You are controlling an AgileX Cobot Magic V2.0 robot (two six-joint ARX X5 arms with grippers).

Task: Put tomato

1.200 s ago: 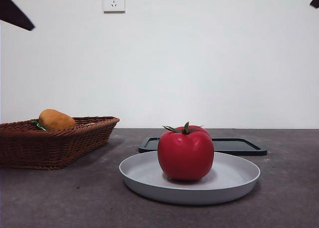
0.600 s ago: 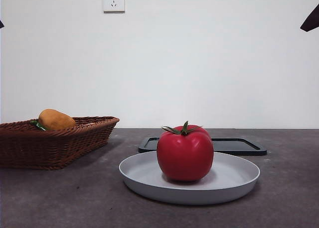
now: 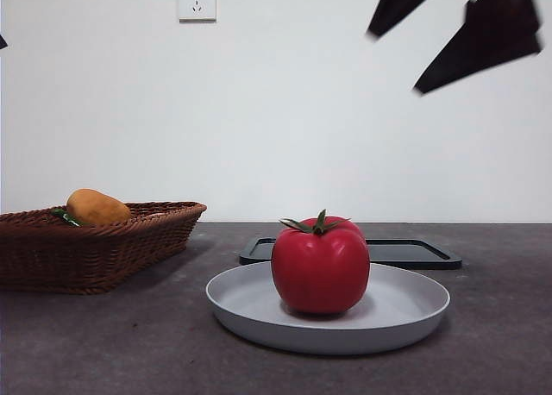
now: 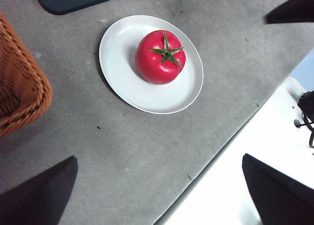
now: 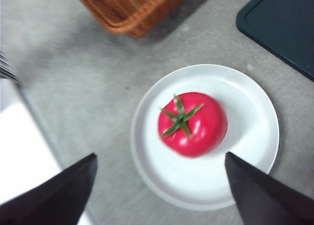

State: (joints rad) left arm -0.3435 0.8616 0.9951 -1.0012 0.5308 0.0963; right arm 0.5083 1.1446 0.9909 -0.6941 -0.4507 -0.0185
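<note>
Since half a second ago the right gripper (image 3: 448,41) has come down from the front view's 2 o'clock corner, where only black tips showed, and now hangs large and blurred high above the scene, at about 1 o'clock from the tomato (image 3: 321,266). Its jaws are spread wide apart, holding nothing; in its wrist view they flank the plate (image 5: 255,136) with the tomato (image 5: 192,123) between them, well below.

The tomato sits upright, green stem up, on the white plate (image 3: 405,313), a little toward the plate's 9 o'clock side in the front view. It has not shifted.

The left gripper (image 4: 157,195) waits high up, jaws wide apart and empty, showing only as a black speck at the front view's left edge.

A dark tray (image 3: 414,253) lies just behind the plate. A wicker basket (image 3: 95,248) stands at 9 o'clock, well apart, with an orange fruit (image 3: 97,207) inside.
</note>
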